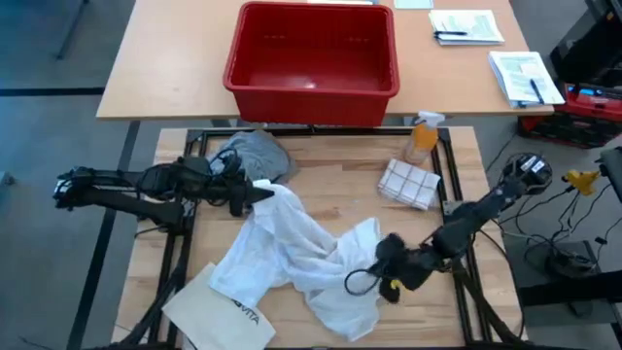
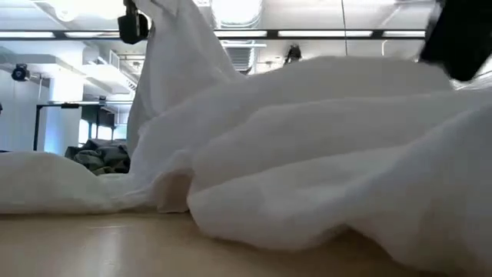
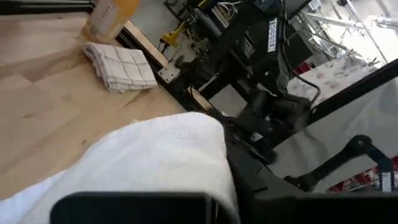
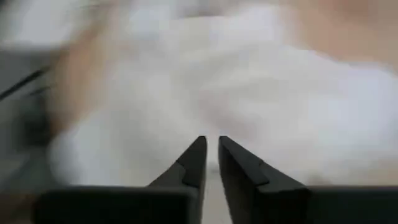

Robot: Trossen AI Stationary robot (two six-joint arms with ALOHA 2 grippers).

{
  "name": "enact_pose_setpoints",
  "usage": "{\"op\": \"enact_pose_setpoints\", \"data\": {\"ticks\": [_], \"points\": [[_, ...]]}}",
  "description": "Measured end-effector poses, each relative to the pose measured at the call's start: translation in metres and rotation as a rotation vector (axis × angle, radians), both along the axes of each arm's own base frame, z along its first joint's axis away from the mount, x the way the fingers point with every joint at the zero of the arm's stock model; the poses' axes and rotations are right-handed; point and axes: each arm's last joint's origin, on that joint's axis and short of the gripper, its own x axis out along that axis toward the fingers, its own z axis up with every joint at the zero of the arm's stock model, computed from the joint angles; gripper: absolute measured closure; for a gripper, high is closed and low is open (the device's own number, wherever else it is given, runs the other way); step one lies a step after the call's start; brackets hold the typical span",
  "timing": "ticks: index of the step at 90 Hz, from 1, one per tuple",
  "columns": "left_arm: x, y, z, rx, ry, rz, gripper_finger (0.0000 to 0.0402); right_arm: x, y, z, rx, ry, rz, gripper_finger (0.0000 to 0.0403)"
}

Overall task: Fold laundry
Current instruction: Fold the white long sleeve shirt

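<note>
White cotton folds of the large white towel fill the low view, heaped on the pale wooden table (image 1: 330,170) and rising in a peak toward the left arm.

Risk first — the towel is bunched and twisted across the table's middle, so any pull may drag the whole mass instead of spreading it. It also lies over 1 corner of the stiff white printed bag (image 1: 219,309) at the near edge, and a tug could carry that bag along. A slip at the left grip would drop the raised corner back into the heap.

The towel itself looks limp, creased and nowhere flat.

The crumpled grey T-shirt (image 1: 255,153) lies behind the left arm, just beside the towel, not yet folded.

The left gripper (image 1: 260,192) holds a lifted fold of the towel, jaws closed on cloth. The right gripper (image 4: 211,163) hovers at the towel's other end with its 2 fingers (image 4: 194,163) nearly together and nothing visibly between them — blur hides the rest.
</note>
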Motion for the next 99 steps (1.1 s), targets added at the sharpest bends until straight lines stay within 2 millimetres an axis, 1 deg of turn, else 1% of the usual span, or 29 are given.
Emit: {"op": "enact_pose_setpoints", "data": {"ticks": [4,10,18,29,37,44,52,60,65,69,76,86,89,99], "points": [[0.000,0.000,0.000,0.010,0.003,-0.002,0.0402,-0.003,-0.007,-0.004,-0.016,0.018,-0.125,0.0349],[0.000,0.000,0.000,0.017,0.003,-0.003,0.0402,-0.002,-0.015,-0.005,0.002,-0.024,-0.286,0.0312],[0.000,0.000,0.000,0.018,0.003,-0.004,0.0402,0.005,-0.031,-0.011,0.064,-0.001,-0.401,0.0249],[0.000,0.000,0.000,0.027,0.003,-0.006,0.0402,0.015,-0.054,-0.025,0.111,0.110,-0.456,0.0162],[0.000,0.000,0.000,0.028,0.003,-0.002,0.0402,0.022,-0.070,-0.034,0.140,0.194,-0.457,0.0112],[0.000,0.000,0.000,0.029,0.003,-0.001,0.0402,0.028,-0.084,-0.041,0.134,0.249,-0.438,0.0084],[0.000,0.001,0.000,0.032,0.004,0.003,0.0402,0.035,-0.095,-0.050,0.174,0.294,-0.442,0.0076],[0.000,0.002,-0.001,0.033,0.005,0.018,0.0402,0.042,-0.105,-0.058,0.197,0.319,-0.429,0.0093],[0.000,0.002,-0.001,0.036,0.006,0.028,0.0402,0.046,-0.109,-0.062,0.214,0.327,-0.432,0.0118],[0.000,0.002,-0.001,0.037,0.007,0.036,0.0402,0.048,-0.110,-0.065,0.230,0.332,-0.413,0.0147],[0.000,0.004,-0.001,0.045,0.008,0.060,0.0402,0.050,-0.110,-0.066,0.234,0.342,-0.403,0.0217],[0.000,0.006,-0.001,0.086,0.012,0.111,0.0402,0.048,-0.106,-0.062,0.227,0.331,-0.377,0.0353],[0.000,0.008,-0.001,0.095,0.013,0.129,0.0402,0.048,-0.104,-0.060,0.218,0.320,-0.363,0.0377],[0.000,0.014,-0.001,0.129,0.018,0.171,0.0401,0.042,-0.096,-0.048,0.236,0.293,-0.353,0.0392]]}}
